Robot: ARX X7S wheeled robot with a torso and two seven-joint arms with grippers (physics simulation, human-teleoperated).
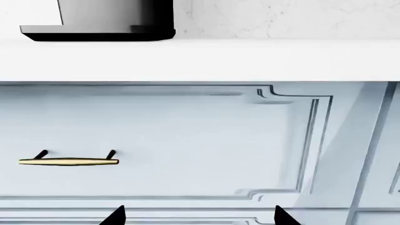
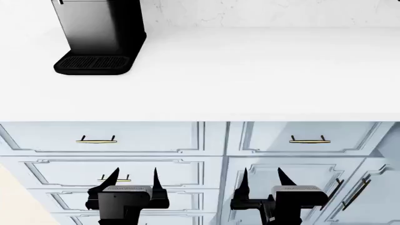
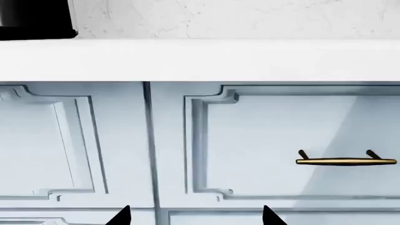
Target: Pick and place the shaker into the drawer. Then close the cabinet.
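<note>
The shaker is out of view in all three views. My left gripper (image 2: 134, 176) hangs open and empty in front of the second drawer on the left, below the top left drawer (image 2: 150, 138) with its brass handle (image 2: 97, 139). My right gripper (image 2: 263, 176) is open and empty too, below the top right drawer (image 2: 269, 138). All drawer fronts of the pale blue cabinet (image 2: 212, 154) look shut. In the left wrist view the left gripper (image 1: 200, 216) faces the top left drawer's panel (image 1: 187, 140). In the right wrist view the right gripper (image 3: 196, 216) faces the seam (image 3: 149, 140) between the two top drawers.
A tall black coffee machine (image 2: 100, 37) stands at the back left of the white counter (image 2: 250, 75). The marbled wall (image 2: 269, 11) rises behind it. Cabinet doors with dark handles (image 2: 356, 193) sit at the lower right. A strip of beige floor (image 2: 12, 201) shows at the lower left.
</note>
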